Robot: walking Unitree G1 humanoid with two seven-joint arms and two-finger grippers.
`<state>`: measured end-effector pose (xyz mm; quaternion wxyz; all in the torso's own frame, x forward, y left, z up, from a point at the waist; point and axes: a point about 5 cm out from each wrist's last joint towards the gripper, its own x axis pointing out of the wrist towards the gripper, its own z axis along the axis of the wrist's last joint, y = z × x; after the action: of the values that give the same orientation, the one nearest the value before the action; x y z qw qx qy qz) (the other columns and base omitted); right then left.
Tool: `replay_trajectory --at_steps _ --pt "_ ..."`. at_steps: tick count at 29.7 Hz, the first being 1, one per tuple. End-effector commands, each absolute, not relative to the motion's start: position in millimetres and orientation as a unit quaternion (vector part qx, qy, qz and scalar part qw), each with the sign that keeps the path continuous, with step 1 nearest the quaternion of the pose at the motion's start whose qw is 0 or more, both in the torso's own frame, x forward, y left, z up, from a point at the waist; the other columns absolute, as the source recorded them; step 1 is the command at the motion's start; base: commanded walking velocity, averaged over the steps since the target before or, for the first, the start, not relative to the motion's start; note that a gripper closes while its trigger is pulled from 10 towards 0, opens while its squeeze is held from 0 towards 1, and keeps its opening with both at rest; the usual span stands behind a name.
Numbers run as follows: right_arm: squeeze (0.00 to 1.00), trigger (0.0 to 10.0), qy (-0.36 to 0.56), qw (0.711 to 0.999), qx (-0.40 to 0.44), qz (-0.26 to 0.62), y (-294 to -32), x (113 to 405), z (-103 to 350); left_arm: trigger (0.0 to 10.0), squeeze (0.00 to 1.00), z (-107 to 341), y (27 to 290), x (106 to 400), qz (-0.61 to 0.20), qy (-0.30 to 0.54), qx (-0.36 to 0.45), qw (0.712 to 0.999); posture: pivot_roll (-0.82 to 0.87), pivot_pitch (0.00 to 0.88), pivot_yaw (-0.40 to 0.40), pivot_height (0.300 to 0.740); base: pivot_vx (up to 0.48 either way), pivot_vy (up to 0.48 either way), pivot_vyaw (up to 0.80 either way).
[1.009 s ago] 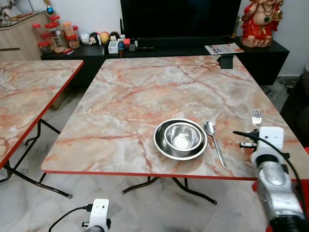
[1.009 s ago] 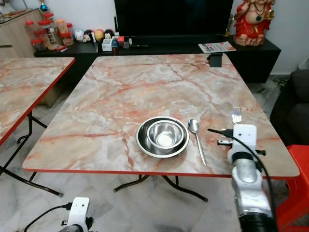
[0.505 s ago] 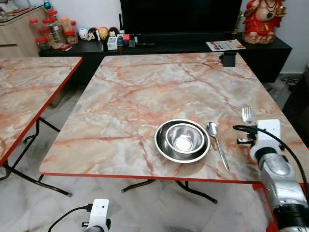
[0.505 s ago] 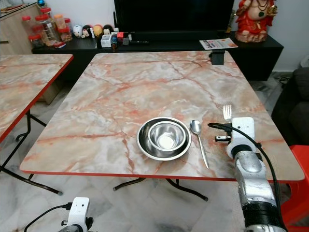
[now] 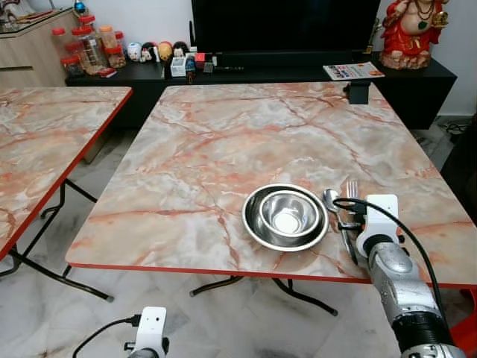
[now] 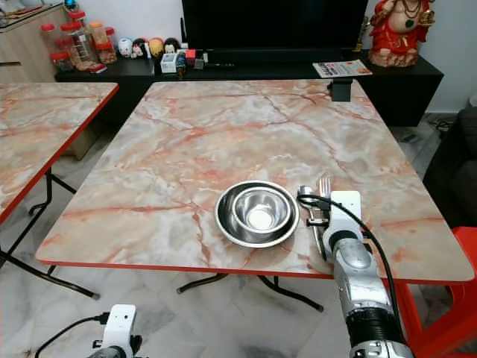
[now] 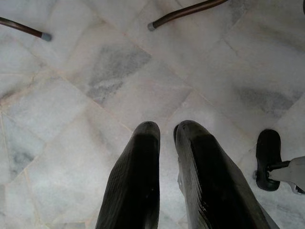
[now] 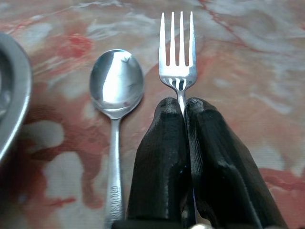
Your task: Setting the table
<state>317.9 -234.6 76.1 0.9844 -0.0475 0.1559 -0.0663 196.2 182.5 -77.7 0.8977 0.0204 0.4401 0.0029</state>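
— On table [image 5: 223, 142], right of bowl [image 5: 285, 216]?
— Right gripper [image 8: 183, 107], jaws clamped on fork [image 8: 177, 52], just beside spoon [image 8: 116, 90].
— Left gripper [image 7: 164, 131]?
— Down over floor, jaws nearly closed, holding nothing.

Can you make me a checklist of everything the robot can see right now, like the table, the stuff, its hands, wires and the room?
Surface: marble-look table with a red edge.
Job's things: steel bowl sits inside a steel plate; spoon lies on the table right of the plate; fork is right beside the spoon.
Clutter: small black box at the far edge.
Grippers: right gripper is shut on the fork's handle; left gripper hangs over the floor, fingers nearly together.
Cables: black cable loops along the right arm.
Surroundings: second table, TV stand, jars, red statue.
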Motion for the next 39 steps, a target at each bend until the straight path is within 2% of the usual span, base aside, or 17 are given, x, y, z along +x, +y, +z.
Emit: replay_trajectory --at_steps 1,27,39 --pt "0.00 10.0 0.145 0.985 -0.053 -0.079 -241 319 84 10.0 0.00 -79 184 195 0.002 0.446 0.018 0.895 -0.11 0.000 0.049 0.740 0.000 0.000 0.00" --pt "0.00 10.0 0.172 0.981 -0.054 -0.075 -244 309 69 10.0 0.00 -79 183 194 -0.006 0.451 0.021 0.892 -0.11 0.000 0.052 0.740 0.000 0.000 0.00" --pt "0.00 10.0 0.181 0.977 -0.056 -0.093 -253 305 64 10.0 0.00 -79 182 194 -0.007 0.451 0.019 0.892 -0.11 0.000 0.055 0.740 0.000 0.000 0.00"
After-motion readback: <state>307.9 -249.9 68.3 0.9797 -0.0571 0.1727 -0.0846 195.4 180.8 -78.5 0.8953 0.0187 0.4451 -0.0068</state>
